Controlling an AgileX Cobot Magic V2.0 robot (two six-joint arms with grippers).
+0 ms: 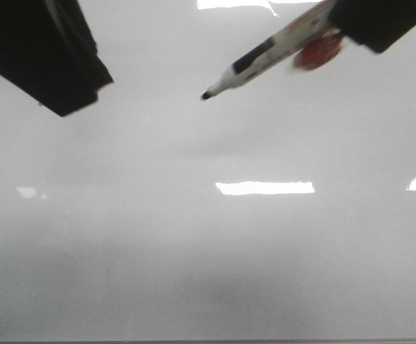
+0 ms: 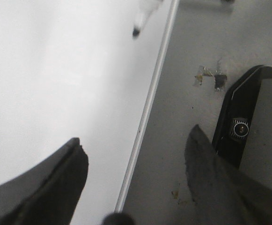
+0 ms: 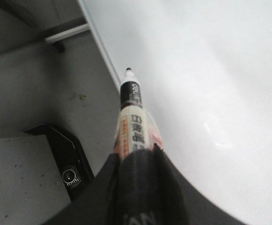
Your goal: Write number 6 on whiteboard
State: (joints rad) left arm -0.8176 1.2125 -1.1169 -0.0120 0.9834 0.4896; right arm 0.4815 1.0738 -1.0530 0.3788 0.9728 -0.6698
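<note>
The whiteboard (image 1: 208, 251) fills the front view, glossy and pale grey. No figure 6 shows on it. My right gripper (image 1: 351, 29) at the upper right is shut on a white marker (image 1: 265, 61) with a black tip (image 1: 206, 94) that points down-left, just above the board. In the right wrist view the marker (image 3: 133, 122) sticks out of the shut fingers (image 3: 126, 168) with its tip (image 3: 128, 70) near the board's edge. My left gripper (image 2: 136, 154) is open and empty, straddling the board's edge (image 2: 147, 108). It shows at the upper left of the front view (image 1: 64, 72).
Bright light reflections (image 1: 265, 188) lie on the board. A grey tabletop (image 2: 196, 117) lies beside the board, with a black camera mount (image 2: 241, 126) on it. The mount also shows in the right wrist view (image 3: 70, 173).
</note>
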